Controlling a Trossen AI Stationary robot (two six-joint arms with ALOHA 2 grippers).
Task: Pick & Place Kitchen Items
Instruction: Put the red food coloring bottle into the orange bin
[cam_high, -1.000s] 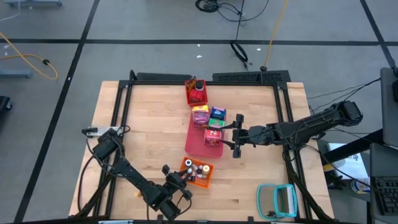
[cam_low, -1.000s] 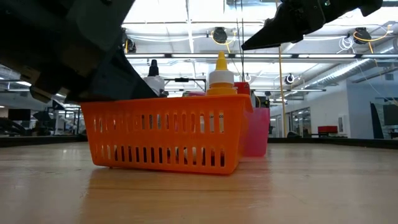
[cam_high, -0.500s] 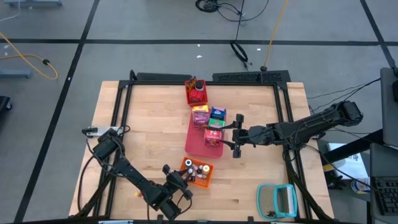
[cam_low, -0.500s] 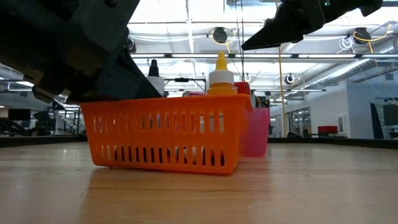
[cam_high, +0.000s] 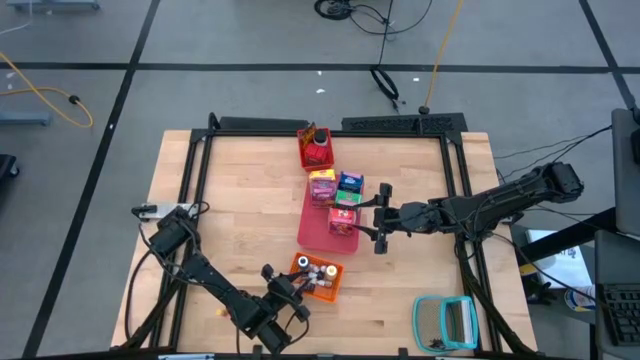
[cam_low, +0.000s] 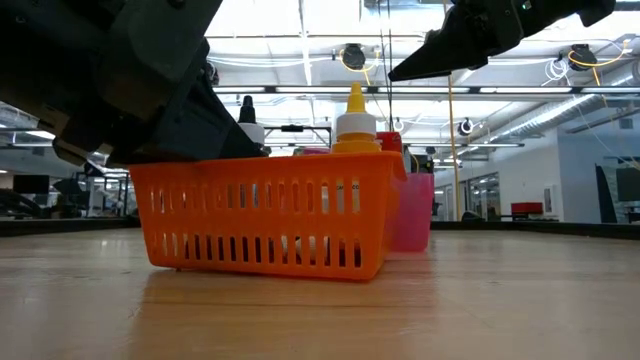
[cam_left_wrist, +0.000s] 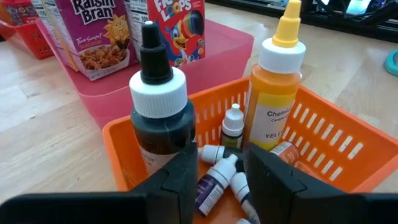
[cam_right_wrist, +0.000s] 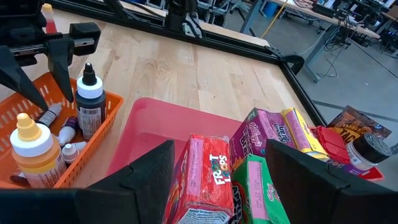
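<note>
Orange slotted basket (cam_high: 317, 277), plastic, near the front edge of the wooden bench (cam_high: 240, 200). Contents: one dark squeeze bottle (cam_left_wrist: 160, 118) with white collar and black nozzle, upright at one end; one yellow squeeze bottle (cam_left_wrist: 275, 93) with white collar and yellow nozzle, upright beside it; several tiny dropper bottles (cam_left_wrist: 217, 180) lying loose on the basket floor between the two.

Pink tray (cam_high: 318, 232), just behind the basket but not touching it. Contents: a Froot Loops carton (cam_right_wrist: 202, 180), a Raisin Bran carton (cam_left_wrist: 90, 34), a green carton (cam_right_wrist: 256, 190) and a pink-purple carton (cam_right_wrist: 258, 134), all standing close together toward the far end.

Red bin (cam_high: 316, 152), farther back on the bench, holding a dark-lidded jar (cam_right_wrist: 367, 152) and a snack packet (cam_right_wrist: 357, 121).

Teal-framed rectangular object (cam_high: 446, 320) — at the front right corner, well apart from the rest.

Left tool (cam_left_wrist: 221, 165) — at the front rim of the orange basket, fingers (cam_left_wrist: 183, 177) parted a little with a narrow gap, poised over the dropper bottles beside the dark squeeze bottle; nothing gripped.

Right tool (cam_high: 379, 222) — above the right side of the pink tray, jaws spread wide over the cartons, holding nothing.
</note>
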